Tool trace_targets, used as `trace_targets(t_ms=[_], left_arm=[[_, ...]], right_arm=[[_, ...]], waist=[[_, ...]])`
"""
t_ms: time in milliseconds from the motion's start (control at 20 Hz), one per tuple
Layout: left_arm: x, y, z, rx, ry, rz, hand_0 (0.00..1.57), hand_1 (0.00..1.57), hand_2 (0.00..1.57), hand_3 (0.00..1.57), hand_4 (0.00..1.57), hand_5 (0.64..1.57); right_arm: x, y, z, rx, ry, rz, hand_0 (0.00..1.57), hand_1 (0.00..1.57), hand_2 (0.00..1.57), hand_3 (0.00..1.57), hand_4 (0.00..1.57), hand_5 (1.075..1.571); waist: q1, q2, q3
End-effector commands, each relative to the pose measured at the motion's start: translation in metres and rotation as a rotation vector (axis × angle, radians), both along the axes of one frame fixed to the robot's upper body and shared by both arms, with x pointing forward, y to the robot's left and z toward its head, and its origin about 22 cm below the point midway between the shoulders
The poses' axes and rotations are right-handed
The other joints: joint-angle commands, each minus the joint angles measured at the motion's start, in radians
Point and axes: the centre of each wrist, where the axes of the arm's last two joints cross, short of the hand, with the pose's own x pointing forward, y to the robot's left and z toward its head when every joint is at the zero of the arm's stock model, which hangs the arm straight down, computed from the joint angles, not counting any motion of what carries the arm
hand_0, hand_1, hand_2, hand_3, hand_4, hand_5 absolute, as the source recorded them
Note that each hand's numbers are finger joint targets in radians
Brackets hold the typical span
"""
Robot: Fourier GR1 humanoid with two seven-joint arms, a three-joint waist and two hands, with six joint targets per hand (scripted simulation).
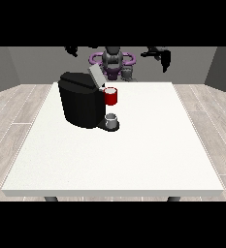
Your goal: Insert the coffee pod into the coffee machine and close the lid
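Spreading across most of the view, the white table carries a black coffee machine near its far left corner, lid tilted up. A red thing at the machine sits beside it, above a grey thing on the machine's base, perhaps the pod. Both robot hands hang raised beyond the far edge, well apart from these: the robot hand at the view's right and the robot hand at the view's left; whether their fingers are spread or curled I cannot tell.

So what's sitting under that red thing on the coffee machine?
Below the red thing at the machine a small grey thing stands on the coffee machine base. Its contents cannot be seen.
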Motion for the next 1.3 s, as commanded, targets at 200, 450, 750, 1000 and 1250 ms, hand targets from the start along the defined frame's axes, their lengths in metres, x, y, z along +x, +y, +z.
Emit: trace_targets(t_ms=[200, 450, 750, 1000, 1250], left_arm=[[-0.022, -0.009, 0.008, -0.042, -0.034, 0.027, 0.0, 0.0, 0.0, 0.0, 0.0, 1.571], [-0.03, 0.0, 0.031, -0.02, -0.053, -0.003, 0.0, 0.0, 0.0, 0.0, 0.0, 1.571], [-0.04, 0.005, 0.038, -0.001, -0.074, 0.063, 0.0, 0.0, 0.0, 0.0, 0.0, 1.571], [-0.033, 0.018, 0.048, -0.003, -0.142, 0.115, 0.0, 0.0, 0.0, 0.0, 0.0, 1.571], [-0.034, 0.009, 0.055, -0.011, -0.176, 0.084, 0.0, 0.0, 0.0, 0.0, 0.0, 1.571]], right_arm=[[0.021, 0.01, 0.001, 0.046, -0.023, 0.038, 0.0, 0.0, 0.0, 0.0, 0.0, 1.571], [0.033, -0.015, 0.0, 0.06, 0.014, -0.011, 0.0, 0.0, 0.0, 0.0, 0.0, 1.571], [0.036, 0.023, -0.019, 0.035, -0.003, 0.054, 0.0, 0.0, 0.0, 0.0, 0.0, 1.571], [0.059, 0.031, 0.013, -0.005, -0.039, 0.094, 0.0, 0.0, 0.0, 0.0, 0.0, 1.571], [0.076, 0.02, 0.029, -0.031, -0.051, 0.092, 0.0, 0.0, 0.0, 0.0, 0.0, 1.571]], waist=[[0.02, 0.091, 0.0001], [0.04, 0.112, 0.0003], [-0.004, 0.158, 0.0002], [-0.032, 0.203, -0.0001], [-0.003, 0.239, 0.0]])
